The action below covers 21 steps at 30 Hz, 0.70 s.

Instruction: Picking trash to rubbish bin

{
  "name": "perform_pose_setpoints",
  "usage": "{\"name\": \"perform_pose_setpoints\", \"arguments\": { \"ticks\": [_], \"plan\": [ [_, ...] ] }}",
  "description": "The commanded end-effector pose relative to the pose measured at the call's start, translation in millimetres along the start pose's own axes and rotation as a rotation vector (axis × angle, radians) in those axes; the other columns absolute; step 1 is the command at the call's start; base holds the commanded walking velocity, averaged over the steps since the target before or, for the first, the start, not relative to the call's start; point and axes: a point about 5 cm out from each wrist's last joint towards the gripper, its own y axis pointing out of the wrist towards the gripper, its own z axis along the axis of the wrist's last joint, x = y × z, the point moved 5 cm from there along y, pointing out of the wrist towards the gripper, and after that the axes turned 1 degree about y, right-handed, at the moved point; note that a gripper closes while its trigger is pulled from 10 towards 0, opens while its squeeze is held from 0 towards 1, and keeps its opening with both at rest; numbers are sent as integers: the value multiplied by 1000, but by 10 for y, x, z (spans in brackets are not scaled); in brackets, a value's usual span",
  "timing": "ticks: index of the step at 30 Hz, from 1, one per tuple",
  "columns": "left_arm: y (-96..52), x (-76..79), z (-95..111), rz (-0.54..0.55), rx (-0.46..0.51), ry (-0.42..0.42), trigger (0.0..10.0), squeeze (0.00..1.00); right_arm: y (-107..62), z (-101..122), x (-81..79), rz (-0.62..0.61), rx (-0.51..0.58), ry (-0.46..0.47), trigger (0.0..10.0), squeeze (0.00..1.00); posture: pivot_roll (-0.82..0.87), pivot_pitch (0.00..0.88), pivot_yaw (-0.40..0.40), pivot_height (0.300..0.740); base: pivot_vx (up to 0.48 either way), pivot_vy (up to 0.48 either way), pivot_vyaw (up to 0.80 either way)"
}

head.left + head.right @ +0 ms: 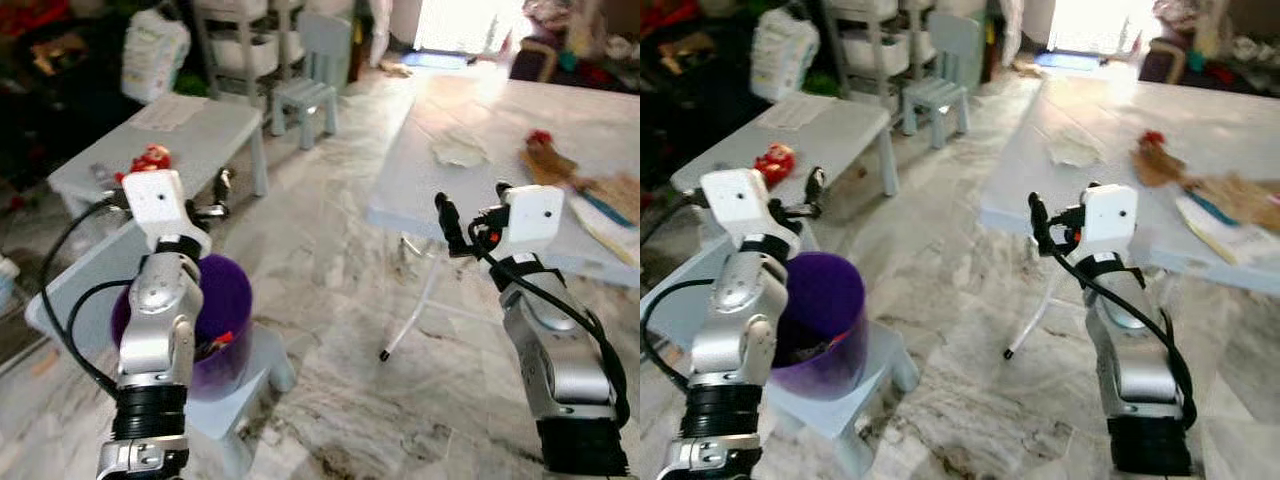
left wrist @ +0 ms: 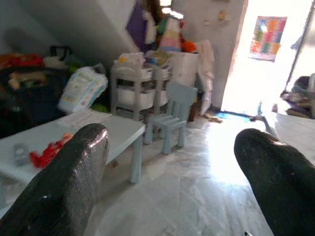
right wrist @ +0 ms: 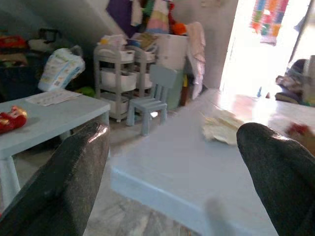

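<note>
- I had both arms raised, and each end effector was wide open and held nothing: the left end effector [image 1: 215,195] above the purple bin [image 1: 225,300], the right end effector [image 1: 470,215] at the near edge of the big white surface [image 1: 420,170].
- The crumpled white paper [image 1: 458,148] lay on that surface, well ahead of the right fingers [image 3: 275,172].
- I judged the step as the approach to a new piece of trash.
- Next I needed to reach forward over the edge and close on the paper.

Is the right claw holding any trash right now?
No, the right claw is open with nothing between its fingers, hovering at the edge of the long white table.
</note>
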Motion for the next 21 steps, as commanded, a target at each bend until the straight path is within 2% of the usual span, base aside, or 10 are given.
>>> {"name": "perform_pose_setpoints", "arguments": {
  "ticks": [1,11,21],
  "plan": [
    [5,87,-13,-18,-7,-5,10000,0,2,53,61,-19,15,-8,10000,0,-23,54,2,740,0,0,-800],
    [25,75,-7,-15,-7,-3,10000,0,-6,49,70,-23,14,-7,10000,0,-26,56,4,740,0,0,-775],
    [23,61,-12,-8,-8,-7,10000,0,-12,58,77,-24,18,-9,10000,0,-28,56,3,740,0,0,0]
  ]
}}
